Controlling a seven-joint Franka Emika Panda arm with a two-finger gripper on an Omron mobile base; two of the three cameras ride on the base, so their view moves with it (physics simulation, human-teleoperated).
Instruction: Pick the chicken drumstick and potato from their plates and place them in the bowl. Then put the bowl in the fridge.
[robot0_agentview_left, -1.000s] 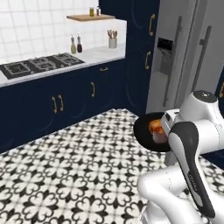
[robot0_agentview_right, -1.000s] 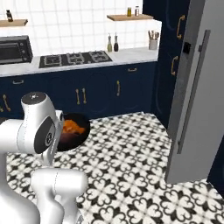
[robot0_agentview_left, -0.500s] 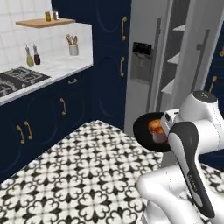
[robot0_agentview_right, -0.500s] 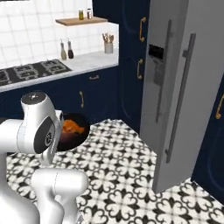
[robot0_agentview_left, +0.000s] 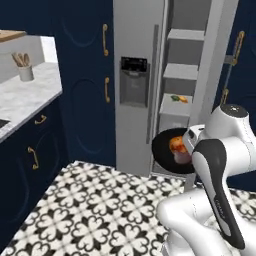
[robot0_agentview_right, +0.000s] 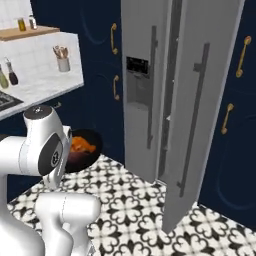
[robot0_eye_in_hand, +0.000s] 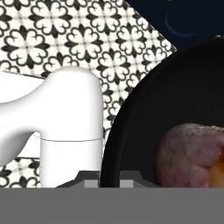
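The fridge (robot0_agentview_left: 150, 85) stands with its right door (robot0_agentview_right: 200, 110) swung out toward the base, leaving a gap onto grey shelves (robot0_agentview_left: 180, 75). One lower shelf carries a small orange-and-green item (robot0_agentview_left: 178, 98). The tiled floor (robot0_agentview_left: 95, 210) before the opening lies bare. The worktop (robot0_agentview_left: 25, 97) juts in from the left.

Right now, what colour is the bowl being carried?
Glossy black bowl, clearest in the left base view.

Glossy black bowl (robot0_agentview_left: 165, 150) with orange drumstick (robot0_agentview_left: 177, 145) and purplish potato (robot0_eye_in_hand: 190, 155), before open grey fridge (robot0_agentview_left: 150, 75)
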